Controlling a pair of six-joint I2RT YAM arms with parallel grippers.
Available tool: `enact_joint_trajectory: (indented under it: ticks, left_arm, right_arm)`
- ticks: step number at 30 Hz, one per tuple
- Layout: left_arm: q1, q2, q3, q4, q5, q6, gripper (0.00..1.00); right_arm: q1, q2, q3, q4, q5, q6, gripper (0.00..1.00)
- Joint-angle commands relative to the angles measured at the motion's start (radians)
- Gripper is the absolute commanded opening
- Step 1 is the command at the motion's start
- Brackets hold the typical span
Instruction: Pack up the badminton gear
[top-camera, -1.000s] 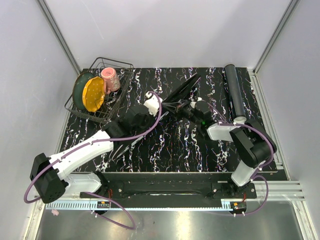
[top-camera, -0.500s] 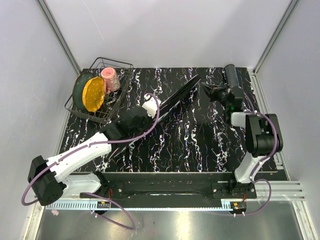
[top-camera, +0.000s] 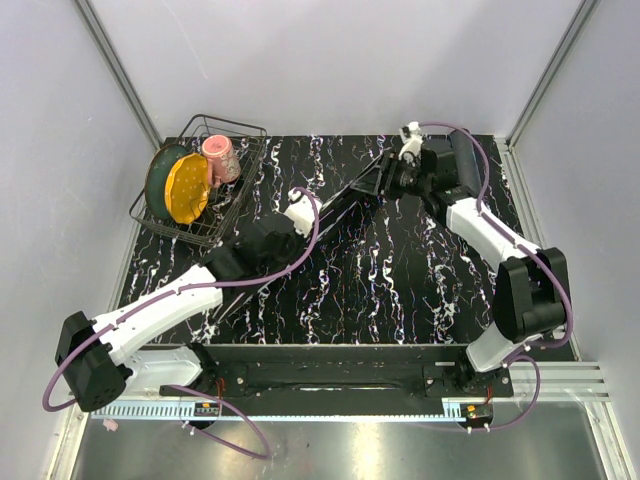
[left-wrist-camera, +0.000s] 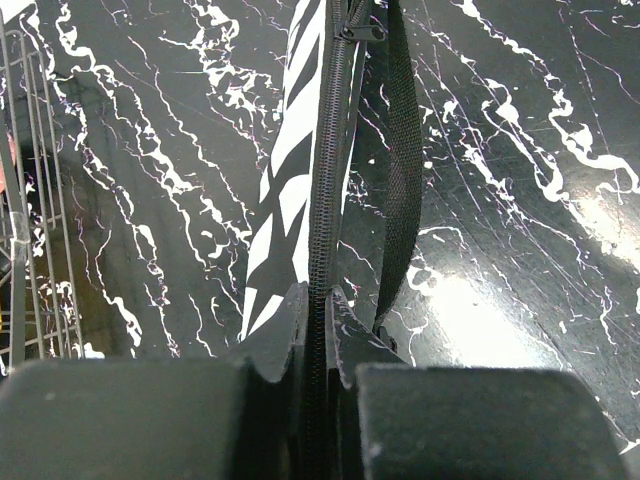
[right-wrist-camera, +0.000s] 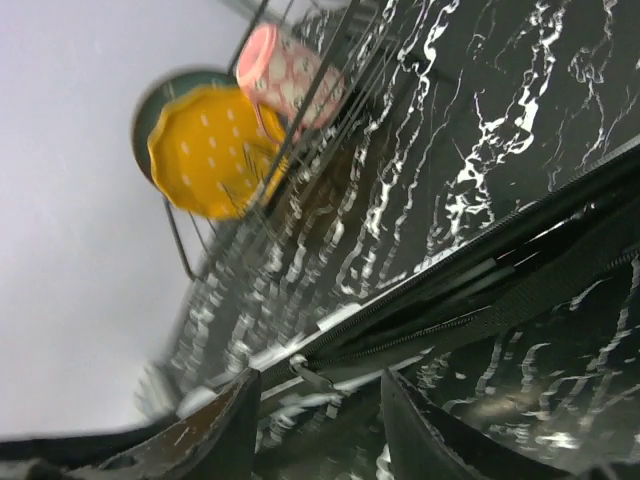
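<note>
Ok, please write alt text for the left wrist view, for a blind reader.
The left gripper is shut on the zipped edge of a black bag with white stripes, over a black marbled table. A black strap runs beside the zip; a wire basket shows at the left edge.

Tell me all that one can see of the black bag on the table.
The black bag is long and flat, seemingly of woven fabric, with white stripes on one side. It is held on edge, slanting across the marbled table. A zipper runs along its upper edge, with a black webbing strap beside it. The left tool is shut on that edge. The right tool hovers open at the far end, by the zipper pull.
</note>
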Motion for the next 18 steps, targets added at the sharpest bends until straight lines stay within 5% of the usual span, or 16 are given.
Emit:
enact_joint_trajectory:
  ticks: [1,8,18]
  left_arm:
    - [0.004,-0.025,0.024,0.035,0.024,0.018,0.00]
    - [0.004,-0.042,0.015,0.038,0.031,0.035,0.00]
    - [0.004,-0.038,0.016,0.038,0.041,0.029,0.00]
  right_arm:
    - [0.039,-0.038,0.074,-0.292,0.001,-0.506,0.57]
    - [0.090,-0.056,0.110,-0.408,-0.010,-0.812,0.57]
    - [0.222,-0.020,0.125,-0.309,0.133,-0.824,0.57]
